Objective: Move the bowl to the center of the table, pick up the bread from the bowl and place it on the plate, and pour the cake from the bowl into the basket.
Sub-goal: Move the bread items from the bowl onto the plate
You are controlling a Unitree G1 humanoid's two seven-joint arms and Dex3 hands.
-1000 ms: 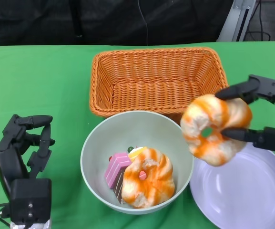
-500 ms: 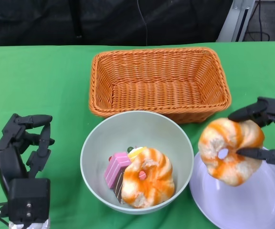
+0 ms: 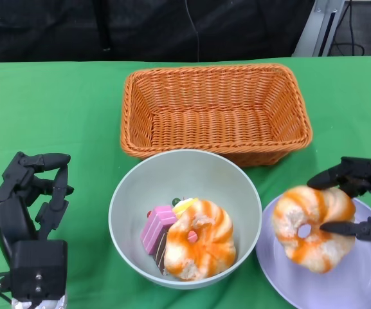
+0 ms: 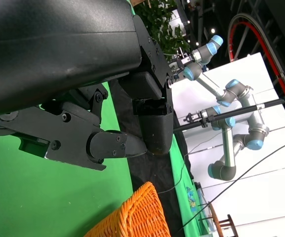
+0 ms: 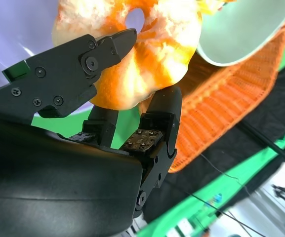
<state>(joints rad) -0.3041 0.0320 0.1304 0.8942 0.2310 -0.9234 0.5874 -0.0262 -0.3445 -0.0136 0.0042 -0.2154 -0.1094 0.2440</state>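
My right hand [image 3: 359, 203] grips an orange-and-white ring bread [image 3: 312, 227] low over the lilac plate [image 3: 355, 280] at the lower right; whether the bread touches the plate I cannot tell. The right wrist view shows the same bread [image 5: 137, 49] held between the fingers [image 5: 73, 74]. The pale green bowl [image 3: 150, 177] sits at the table's middle front. In it lie a second ring bread [image 3: 201, 241] and a pink cake [image 3: 155, 227]. The orange wicker basket [image 3: 214, 109] stands just behind the bowl. My left hand [image 3: 31, 206] is shut at the lower left, holding nothing.
Green cloth covers the table [image 3: 50, 116]. Basket, bowl and plate stand close together. The left wrist view shows my left hand's fingers [image 4: 107, 143] over green cloth, a basket corner [image 4: 132, 217], and robot arms in the background [image 4: 226, 128].
My right hand has carried the ring bread from beside the basket's near right corner down and to the right, until it is low over the plate. The left hand and bowl have not moved.
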